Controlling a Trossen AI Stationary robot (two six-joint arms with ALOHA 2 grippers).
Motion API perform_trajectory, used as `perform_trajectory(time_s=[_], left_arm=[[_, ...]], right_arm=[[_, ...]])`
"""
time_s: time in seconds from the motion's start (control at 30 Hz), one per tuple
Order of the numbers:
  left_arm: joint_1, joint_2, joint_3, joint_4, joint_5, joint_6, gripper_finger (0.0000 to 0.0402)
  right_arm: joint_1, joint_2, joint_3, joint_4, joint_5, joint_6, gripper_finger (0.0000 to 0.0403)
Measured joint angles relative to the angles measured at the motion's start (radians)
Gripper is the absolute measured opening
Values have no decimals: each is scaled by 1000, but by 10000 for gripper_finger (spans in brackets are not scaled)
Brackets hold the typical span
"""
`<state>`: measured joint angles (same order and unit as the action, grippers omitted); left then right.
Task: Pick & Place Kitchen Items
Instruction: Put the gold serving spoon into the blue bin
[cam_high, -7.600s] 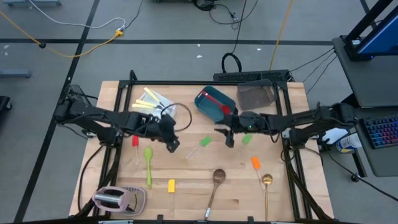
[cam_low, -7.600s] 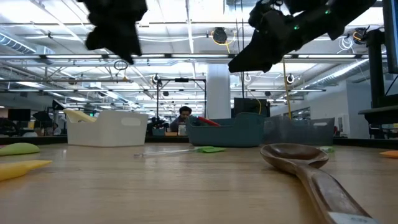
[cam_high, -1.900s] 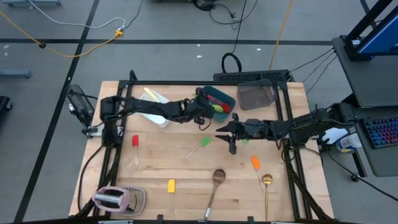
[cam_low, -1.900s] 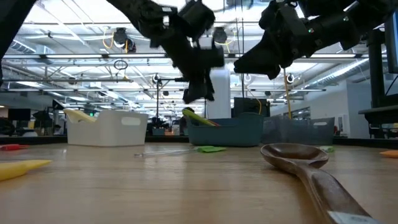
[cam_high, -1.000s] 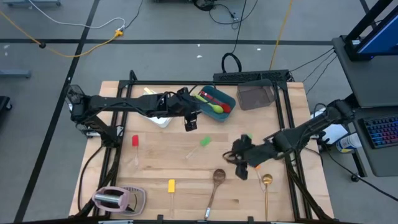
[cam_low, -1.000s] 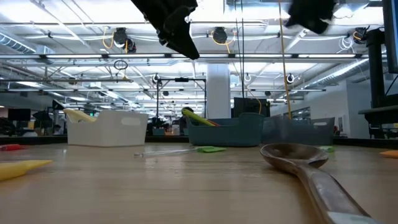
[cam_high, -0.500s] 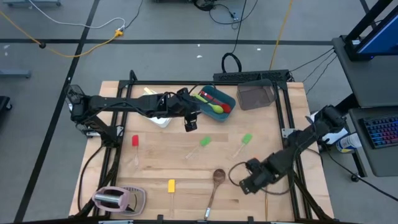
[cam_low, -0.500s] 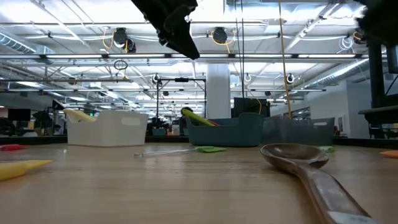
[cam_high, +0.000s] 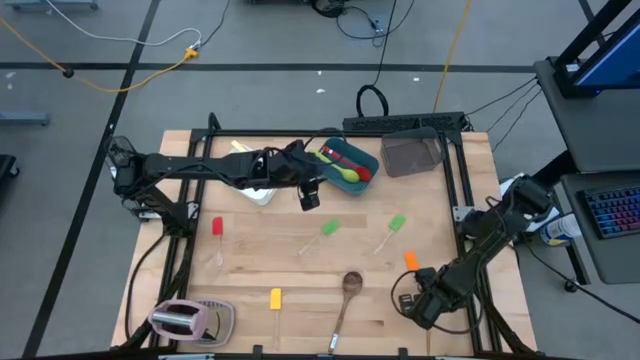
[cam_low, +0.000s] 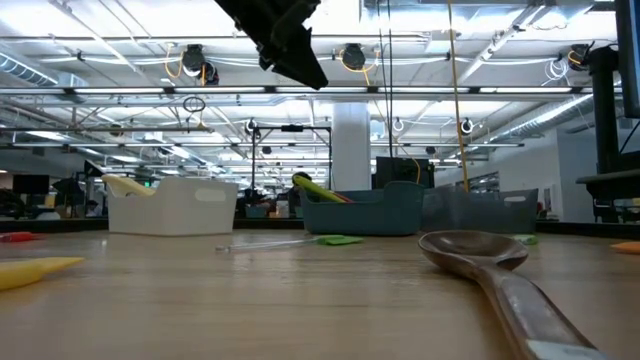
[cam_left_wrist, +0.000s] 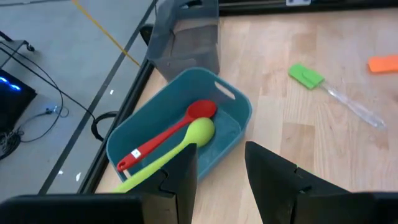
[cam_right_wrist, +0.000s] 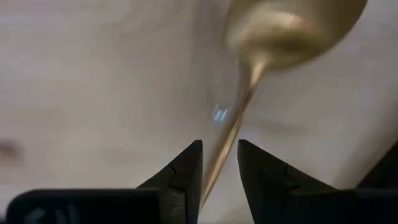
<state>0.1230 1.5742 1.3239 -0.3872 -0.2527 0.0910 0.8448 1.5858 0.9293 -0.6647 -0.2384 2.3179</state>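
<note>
My right gripper (cam_right_wrist: 219, 165) is low over the table's near right part (cam_high: 425, 305), open. Its fingers stand on either side of the gold spoon's handle (cam_right_wrist: 227, 134), just behind the bowl (cam_right_wrist: 292, 28); the spoon lies flat on the table. My left gripper (cam_high: 308, 197) hangs open and empty above the table beside the teal tub (cam_high: 335, 152). The tub also shows in the left wrist view (cam_left_wrist: 239, 109), holding a red spoon (cam_left_wrist: 171, 134) and a green spoon (cam_left_wrist: 180, 146). My right gripper comes at the gold spoon from above, its fingers (cam_right_wrist: 186, 165) across the handle (cam_right_wrist: 219, 155), one on each side. I cannot tell whether they touch it. The spoon lies on the table.
On the table lie two green spatulas (cam_high: 329, 228) (cam_high: 397, 223), an orange spatula (cam_high: 410, 260), a wooden spoon (cam_high: 351, 283), a yellow spatula (cam_high: 275, 298) and a red spatula (cam_high: 217, 227). The toaster (cam_high: 180, 320) is at the near left, with a white tub (cam_high: 258, 193) and a smoky tub (cam_high: 412, 155) at the back.
My right gripper has gone toward the table's near right corner and down, from in front of the teal tub to over the gold spoon. It has left the low view. My left gripper has moved up and over to the teal tub.
</note>
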Motion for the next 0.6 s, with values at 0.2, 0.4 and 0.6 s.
perform_trajectory(time_s=[0.2, 0.4, 0.6], left_arm=[[0, 0, 0, 22, 0, 0, 140], [0, 0, 0, 48, 0, 1, 140], [0, 0, 0, 50, 0, 1, 141]], right_arm=[[5, -5, -84, 101, -2, -7, 95], [4, -5, -115, 124, -3, -109, 68], [4, -4, -130, 115, -1, -144, 11]])
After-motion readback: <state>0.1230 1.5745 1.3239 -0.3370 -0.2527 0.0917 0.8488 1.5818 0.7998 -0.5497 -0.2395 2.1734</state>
